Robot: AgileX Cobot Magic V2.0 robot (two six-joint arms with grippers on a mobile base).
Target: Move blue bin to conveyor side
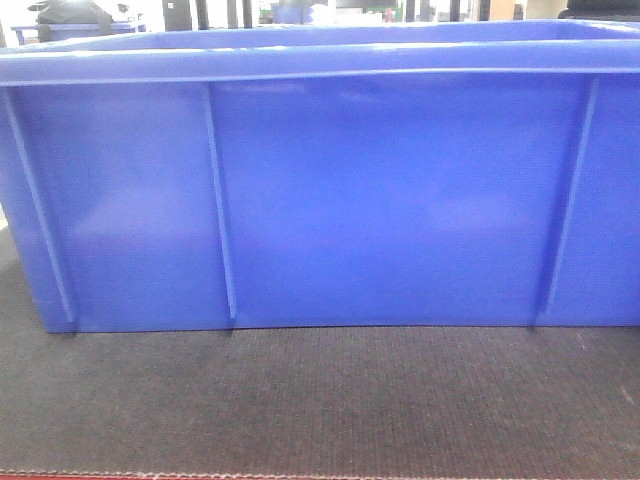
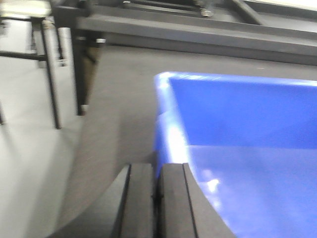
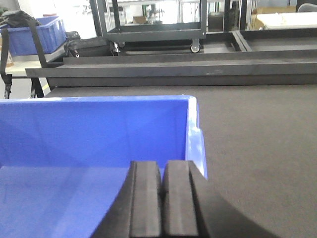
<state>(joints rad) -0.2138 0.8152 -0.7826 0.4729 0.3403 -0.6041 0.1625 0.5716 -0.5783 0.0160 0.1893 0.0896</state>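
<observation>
Blue bin (image 1: 400,200) standing upright on the conveyor (image 1: 320,400), its long ribbed wall filling almost the whole front view, base flat on the dark woven belt, a strip of bare belt and the reddish stitched edge (image 1: 300,474) in front of it. Appears empty in both wrist views.

Left tool (image 2: 157,198) at the bin's left end wall — pads looking pressed together on the rim, one inside and one outside, though motion blur and the close angle make a firm pinch hard to confirm. Right tool (image 3: 162,198) at the opposite end, pads (image 3: 146,198) likewise drawn close with only a thin dark line between, sitting at the rim near the corner (image 3: 195,129); whether the wall lies in that gap or just beside it cannot be told for sure. Judged as a two-handed hold on the bin's ends, mid-move or about to be.

Behind the belt, a dark metal frame rail (image 3: 173,69), a wheeled cart (image 3: 153,29), and another blue bin (image 3: 34,34) off on a desk to the left.

Risks from here:
- Glossy plastic and thin rim contact — slipping out of one tool if the pull is quick.
- Uneven motion of the two arms, twisting the bin or skewing it on the grippy belt.
- Dragging rather than lifting, with the woven surface catching the base and tipping the near wall.
- Right-hand grip close to the corner, likely to ride off the rim under side load.
</observation>
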